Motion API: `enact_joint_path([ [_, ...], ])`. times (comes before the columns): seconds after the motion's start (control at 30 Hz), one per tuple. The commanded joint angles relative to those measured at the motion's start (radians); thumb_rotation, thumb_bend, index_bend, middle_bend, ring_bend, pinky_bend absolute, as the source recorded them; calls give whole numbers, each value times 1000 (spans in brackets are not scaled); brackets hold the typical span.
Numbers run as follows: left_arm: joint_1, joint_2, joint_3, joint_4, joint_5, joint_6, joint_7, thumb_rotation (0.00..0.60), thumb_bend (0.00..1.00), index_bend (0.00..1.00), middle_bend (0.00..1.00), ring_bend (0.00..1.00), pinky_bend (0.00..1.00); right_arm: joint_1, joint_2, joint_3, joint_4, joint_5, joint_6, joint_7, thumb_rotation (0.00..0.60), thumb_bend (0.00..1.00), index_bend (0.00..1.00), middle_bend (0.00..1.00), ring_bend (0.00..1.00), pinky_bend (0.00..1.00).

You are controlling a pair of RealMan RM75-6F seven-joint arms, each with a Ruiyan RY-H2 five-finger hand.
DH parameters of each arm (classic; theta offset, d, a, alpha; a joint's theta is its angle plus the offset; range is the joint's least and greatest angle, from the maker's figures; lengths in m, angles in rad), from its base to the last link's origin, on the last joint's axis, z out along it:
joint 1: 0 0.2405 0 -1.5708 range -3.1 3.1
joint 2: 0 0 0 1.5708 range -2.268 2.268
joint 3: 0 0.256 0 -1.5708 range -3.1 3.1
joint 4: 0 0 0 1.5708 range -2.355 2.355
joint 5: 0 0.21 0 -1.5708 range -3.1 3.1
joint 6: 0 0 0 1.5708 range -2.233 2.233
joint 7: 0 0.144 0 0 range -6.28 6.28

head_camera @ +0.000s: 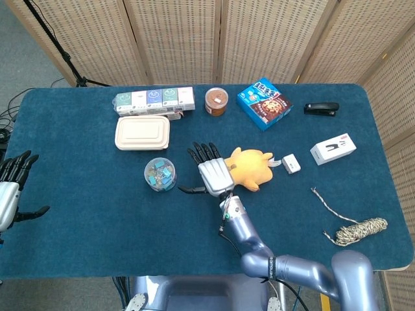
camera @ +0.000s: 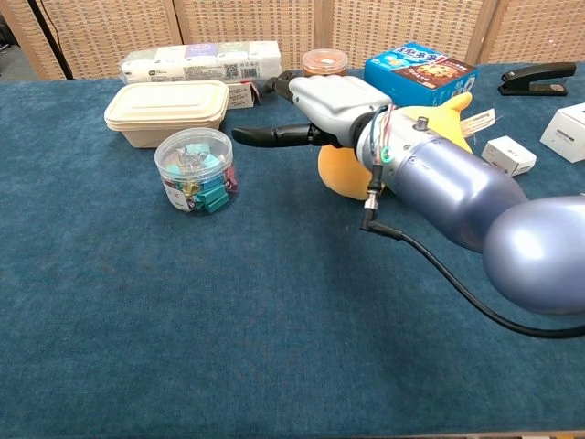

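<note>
Lying just right of the right hand fingers: yellow plush toy.

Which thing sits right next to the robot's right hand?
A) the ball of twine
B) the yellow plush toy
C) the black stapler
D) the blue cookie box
B: the right hand is open beside the yellow plush toy at mid-table, with every other listed thing farther off.
</note>
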Motion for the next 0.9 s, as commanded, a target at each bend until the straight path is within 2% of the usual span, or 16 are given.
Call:
enact_joint_path([
  [0.03, 1, 4, 0, 2, 1, -2, -11, 600, 0, 0, 0, 0, 0, 39, -39, 15, 56, 33, -7, -14, 0, 0, 0, 0, 0, 0],
  [0.43, 0, 14, 0, 7, 3, -12, -36, 600, 0, 0, 0, 0, 0, 94, -113, 2, 186, 56, -16, 12, 0, 0, 0, 0, 0, 0],
  [0.9, -2, 11, 3, -1, 2, -15, -15, 600, 0, 0, 0, 0, 0, 50, -67, -20, 205, 78, -17, 78, 0, 0, 0, 0, 0, 0],
])
